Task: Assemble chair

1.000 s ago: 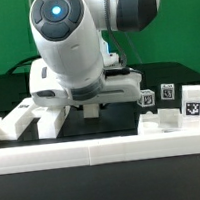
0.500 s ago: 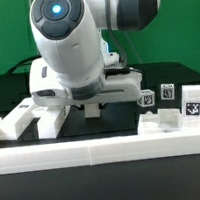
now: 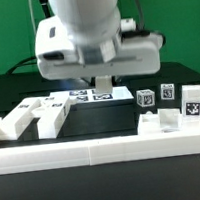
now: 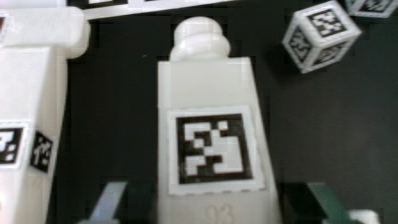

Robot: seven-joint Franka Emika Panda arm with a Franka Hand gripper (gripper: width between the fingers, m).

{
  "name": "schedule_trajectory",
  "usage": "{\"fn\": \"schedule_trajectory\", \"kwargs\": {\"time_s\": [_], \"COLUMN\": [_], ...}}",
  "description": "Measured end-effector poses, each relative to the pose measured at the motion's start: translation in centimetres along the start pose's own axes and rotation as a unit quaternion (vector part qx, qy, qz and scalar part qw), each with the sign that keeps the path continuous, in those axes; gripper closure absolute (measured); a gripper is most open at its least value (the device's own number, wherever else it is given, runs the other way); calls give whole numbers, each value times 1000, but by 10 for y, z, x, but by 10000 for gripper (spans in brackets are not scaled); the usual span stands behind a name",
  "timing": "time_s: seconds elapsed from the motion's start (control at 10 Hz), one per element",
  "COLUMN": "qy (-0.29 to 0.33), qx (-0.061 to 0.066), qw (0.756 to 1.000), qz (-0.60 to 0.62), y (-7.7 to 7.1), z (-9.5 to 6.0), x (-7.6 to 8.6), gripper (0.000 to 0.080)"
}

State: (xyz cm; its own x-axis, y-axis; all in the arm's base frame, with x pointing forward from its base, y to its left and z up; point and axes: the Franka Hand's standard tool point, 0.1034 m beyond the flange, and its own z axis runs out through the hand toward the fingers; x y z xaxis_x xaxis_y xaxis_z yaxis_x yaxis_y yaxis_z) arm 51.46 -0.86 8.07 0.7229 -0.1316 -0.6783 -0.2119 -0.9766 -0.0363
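A white chair leg (image 4: 210, 100) with a rounded peg at its far end and a square tag on top runs lengthwise between my fingers. My gripper (image 4: 219, 202) is shut on its near end. In the exterior view the gripper (image 3: 103, 84) hangs above the black table's middle, and the hand hides most of the leg. A wide white chair slab (image 4: 36, 90) lies beside the leg. A small tagged block (image 4: 322, 38) stands beyond it. Other white chair parts (image 3: 35, 117) lie at the exterior view's left.
The marker board (image 3: 79, 94) lies flat behind the gripper. Three tagged white pieces (image 3: 168, 94) stand at the exterior view's right, on the table near a low white block (image 3: 161, 122). A long low white rail (image 3: 103, 148) runs along the front.
The arm has risen and shifted toward the exterior view's right, which uncovers the marker board. The jaws have closed on the leg.
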Motion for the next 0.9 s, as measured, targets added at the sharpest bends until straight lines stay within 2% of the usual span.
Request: {"fn": "schedule_trajectory", "kwargs": {"time_s": [0.3,0.4,0.5,0.7,0.9], "qy": [22,59,92,155,210], "qx": [-1,-1,0,4,4], "qw": [1000,998,996,988,978], "qz": [2,0,-1,2,-1], "y": [2,1,-3,-20,-29], "z": [3,-2,-10,-39,-49], "x": [8,16,17,16,16], "gripper": [508,508,508,508,508]}}
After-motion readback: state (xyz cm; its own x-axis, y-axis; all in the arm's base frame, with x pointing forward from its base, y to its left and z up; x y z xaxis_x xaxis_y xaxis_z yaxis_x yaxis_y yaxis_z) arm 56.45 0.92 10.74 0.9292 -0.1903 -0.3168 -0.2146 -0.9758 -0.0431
